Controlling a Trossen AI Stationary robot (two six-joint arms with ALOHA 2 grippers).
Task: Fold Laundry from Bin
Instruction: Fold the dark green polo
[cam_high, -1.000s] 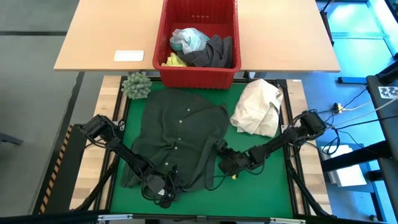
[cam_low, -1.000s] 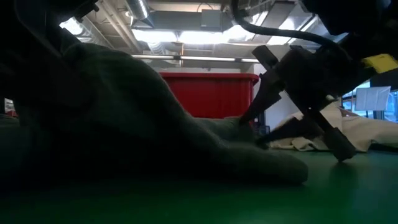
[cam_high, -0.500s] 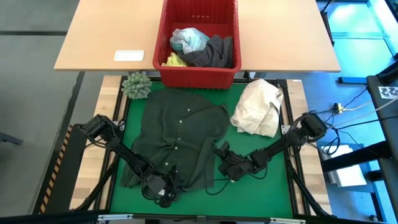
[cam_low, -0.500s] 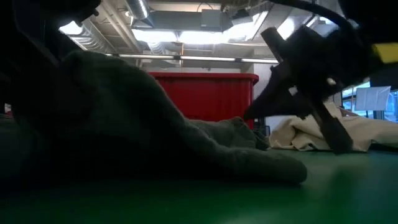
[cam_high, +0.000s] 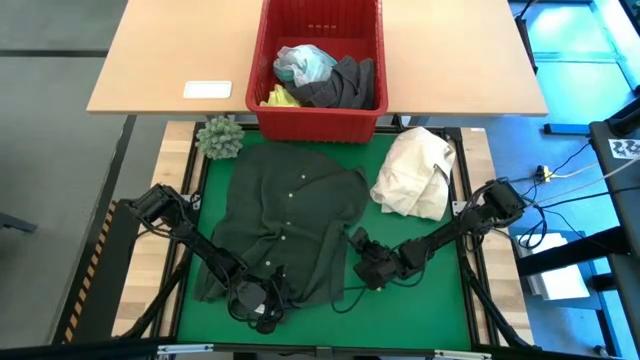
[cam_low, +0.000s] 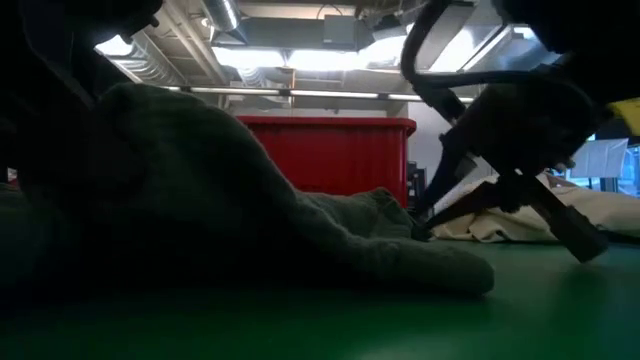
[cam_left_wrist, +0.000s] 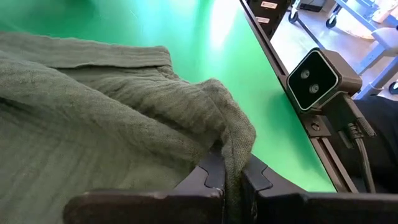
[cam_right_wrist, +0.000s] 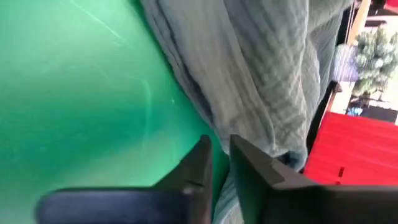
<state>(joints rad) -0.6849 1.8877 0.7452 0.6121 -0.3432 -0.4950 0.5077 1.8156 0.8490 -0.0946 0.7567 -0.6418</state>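
Note:
A dark green shirt (cam_high: 285, 215) lies spread on the green mat, collar toward the red bin (cam_high: 262, 118). The bin stands on the wooden table beyond the mat and holds more laundry (cam_high: 322, 75). My left gripper (cam_high: 262, 303) is shut on the shirt at its near edge. My right gripper (cam_high: 356, 242) sits low at the shirt's right edge (cam_low: 400, 212), its fingers (cam_right_wrist: 199, 163) a narrow gap apart with cloth and mat showing between them. My left gripper pinches a bunched fold of the shirt's near edge (cam_left_wrist: 233, 146) between its two fingers, slanting down from the mat's left side. The fold stands up in a hump over the fingertips; the rest of the shirt lies on the mat. My right gripper has cloth right beside its fingers (cam_right_wrist: 273, 146), but I cannot tell whether they touch it.
A cream-white cloth bundle (cam_high: 415, 175) lies on the mat's far right. A small green spiky ball (cam_high: 220, 137) sits at the far left corner. A white card (cam_high: 207, 90) lies on the wooden table. A small camera (cam_left_wrist: 317, 78) stands at the mat's near edge.
My right gripper, about half open a second ago at the shirt's right edge, has shut, then parted slightly. Its wrist has tipped, while it stayed almost in place. The shirt and my left gripper have not moved.

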